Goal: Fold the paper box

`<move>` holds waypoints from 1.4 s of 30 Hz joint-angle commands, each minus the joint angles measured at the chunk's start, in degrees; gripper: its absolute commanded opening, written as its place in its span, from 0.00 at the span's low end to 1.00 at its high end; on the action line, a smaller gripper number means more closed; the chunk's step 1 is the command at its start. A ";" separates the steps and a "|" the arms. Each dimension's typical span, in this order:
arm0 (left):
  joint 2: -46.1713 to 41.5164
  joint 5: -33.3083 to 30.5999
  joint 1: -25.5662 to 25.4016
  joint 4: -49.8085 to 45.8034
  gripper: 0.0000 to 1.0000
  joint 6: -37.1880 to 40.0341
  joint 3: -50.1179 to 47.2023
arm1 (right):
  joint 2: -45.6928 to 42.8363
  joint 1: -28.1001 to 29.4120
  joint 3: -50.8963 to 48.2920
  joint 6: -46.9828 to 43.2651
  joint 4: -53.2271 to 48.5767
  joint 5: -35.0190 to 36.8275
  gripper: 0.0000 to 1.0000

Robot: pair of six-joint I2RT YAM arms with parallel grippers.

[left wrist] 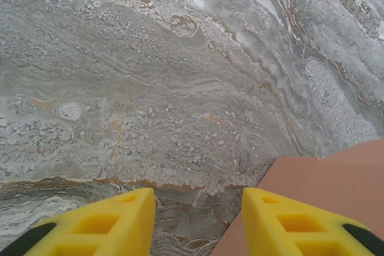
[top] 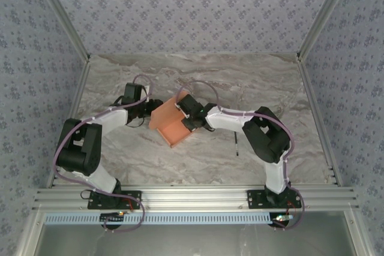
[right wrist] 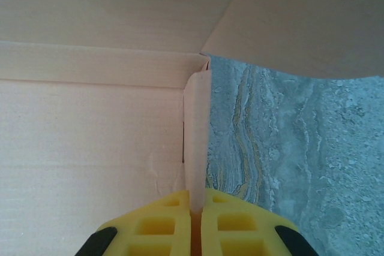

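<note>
The paper box (top: pixel 170 125) is salmon-orange card, partly folded, lying mid-table between the two arms. My right gripper (top: pixel 186 116) reaches it from the right. In the right wrist view, the right gripper (right wrist: pixel 197 209) is shut on a thin upright side flap (right wrist: pixel 196 136); the box's flat panel (right wrist: pixel 90 142) lies to the left and another wall (right wrist: pixel 288 16) stands above. My left gripper (top: pixel 151 110) sits at the box's left corner. Its yellow fingers (left wrist: pixel 108 223) stand open over bare marble (left wrist: pixel 180 88) in the left wrist view, with a corner of the box (left wrist: pixel 342 175) under the right-hand finger.
A thin dark stick (top: pixel 236 146) lies on the marble table (top: pixel 258 82) just right of the box, beside the right arm's elbow. Patterned walls and aluminium rails (top: pixel 198 196) enclose the table.
</note>
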 commanded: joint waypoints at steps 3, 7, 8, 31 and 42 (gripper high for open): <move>-1.76 -0.70 0.26 0.42 0.42 1.30 -0.77 | 5.08 1.43 0.06 0.98 -9.55 8.12 0.09; -1.61 -0.67 0.26 0.45 0.42 1.30 -0.85 | 6.22 1.85 1.19 0.85 -11.14 10.28 0.09; -1.52 -0.72 0.26 0.47 0.42 1.28 -0.87 | 6.54 2.04 1.55 0.90 -11.60 11.33 0.09; -2.38 -2.53 0.94 -0.28 0.41 1.74 -1.93 | 10.47 2.93 4.47 -4.60 -16.53 23.24 0.07; -3.96 -2.27 0.94 -1.15 0.41 1.91 -2.12 | 1.77 -0.16 2.93 -1.18 -12.64 10.57 0.12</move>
